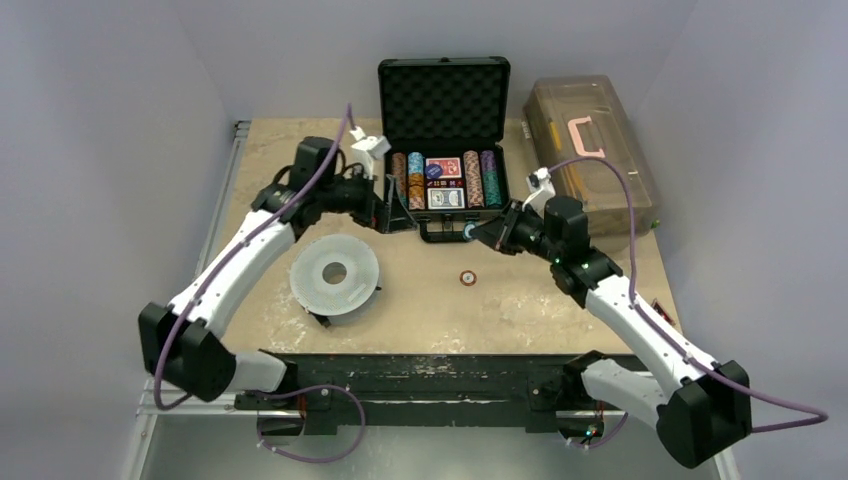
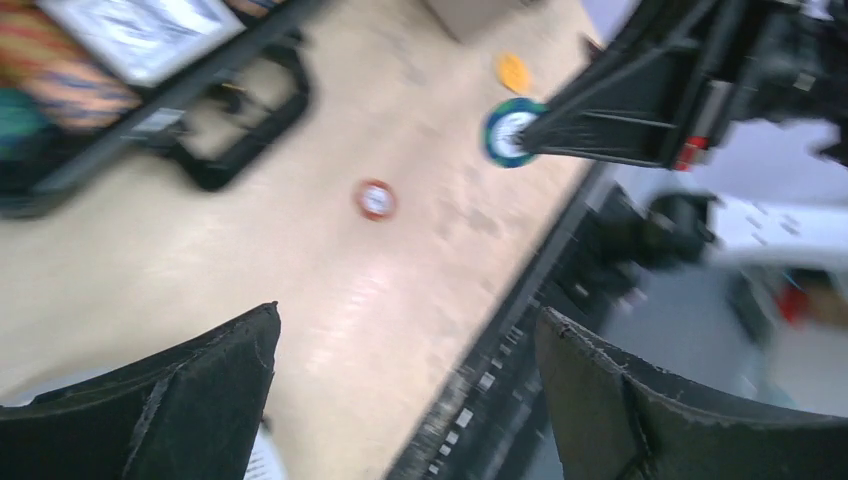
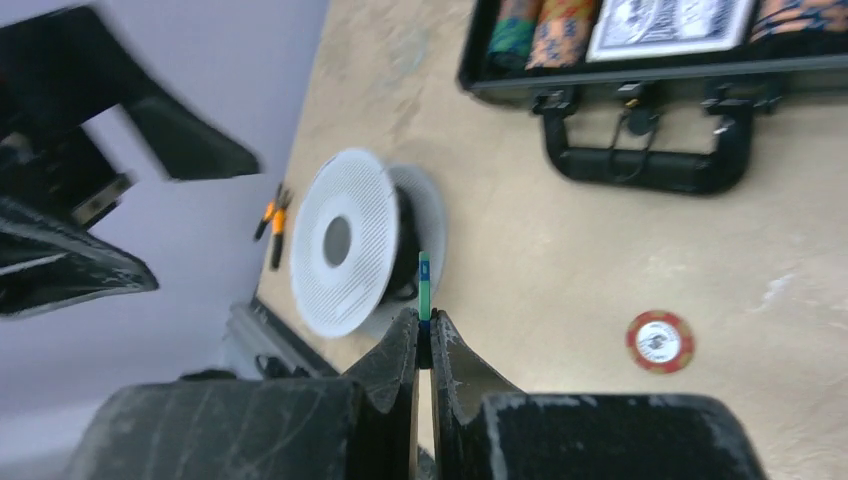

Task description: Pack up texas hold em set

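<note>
The texas hold em set's black case (image 1: 443,222) lies open at the back of the table, its foam lid (image 1: 443,100) upright, with rows of chips (image 1: 415,180) and card decks (image 1: 446,168) inside. My right gripper (image 3: 424,325) is shut on a green-and-blue chip (image 3: 424,278) held edge-on, just in front of the case handle (image 3: 650,170). In the top view that chip (image 1: 468,232) sits at the right gripper (image 1: 480,232). A red chip (image 1: 466,277) lies loose on the table. My left gripper (image 2: 408,315) is open and empty near the case's left front corner (image 1: 395,215).
A large grey-white disc (image 1: 334,273) with a centre hole lies left of centre, with small orange-handled pliers (image 3: 272,215) beside it. A translucent brown toolbox (image 1: 590,150) with a pink handle stands at the back right. The table's near edge rail (image 2: 520,330) runs along the front.
</note>
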`<state>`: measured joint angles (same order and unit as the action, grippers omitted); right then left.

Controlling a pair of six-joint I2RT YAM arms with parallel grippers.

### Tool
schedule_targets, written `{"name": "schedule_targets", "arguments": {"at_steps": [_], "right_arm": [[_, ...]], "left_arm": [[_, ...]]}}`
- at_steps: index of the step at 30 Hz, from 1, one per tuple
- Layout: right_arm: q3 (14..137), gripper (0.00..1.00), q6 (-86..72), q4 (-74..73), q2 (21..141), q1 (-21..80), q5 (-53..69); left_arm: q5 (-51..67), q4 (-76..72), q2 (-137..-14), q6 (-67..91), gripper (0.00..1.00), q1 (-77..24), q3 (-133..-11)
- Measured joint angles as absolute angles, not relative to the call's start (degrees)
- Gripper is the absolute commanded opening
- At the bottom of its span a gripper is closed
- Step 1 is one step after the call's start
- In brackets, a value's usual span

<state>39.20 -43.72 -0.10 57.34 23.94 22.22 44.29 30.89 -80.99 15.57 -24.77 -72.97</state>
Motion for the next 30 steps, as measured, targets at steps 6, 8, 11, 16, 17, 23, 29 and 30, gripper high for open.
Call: {"name": "schedule_targets", "arguments": {"at_steps": [6, 8, 11, 16, 17, 23, 29, 30], "right_arm": [[53.41, 0.00, -33.89, -8.95, 69.76, 24.97, 13.61], [57.58, 0.00, -28.40, -9.96, 75.35, 26.83, 10.96], [63.57, 0.00, -18.59, -9.52, 84.49, 31.46, 6.74], [71.50, 0.00, -1.83, -7.97, 97.91, 37.60, 7.31], [72.71, 0.00, 1.06, -7.66, 99.90, 38.06, 7.81], [80.23, 0.00, 16.05, -7.66, 108.33, 38.13, 9.80], [88.79, 0.00, 26.13, -9.56, 112.95, 37.89, 10.83], [90.11, 0.02, 27.22, -10.02, 113.73, 37.87, 11.22]], "left_arm": [[21.80, 28.36, -68.79, 15.25, 0.93, -23.27, -68.45], [16.45, 27.09, -65.19, 15.16, 0.93, -23.42, -66.11], [9.98, 24.67, -59.88, 15.11, 0.92, -23.40, -62.33], [0.12, 20.91, -51.16, 14.76, 0.92, -23.44, -57.10], [-1.65, 20.05, -49.54, 14.74, 0.92, -23.44, -56.25], [-8.38, 16.75, -44.07, 14.09, 0.91, -23.70, -53.82], [-11.46, 15.25, -42.63, 14.20, 0.91, -23.70, -52.69], [-11.97, 15.27, -42.28, 14.22, 0.91, -23.70, -52.40]]}}
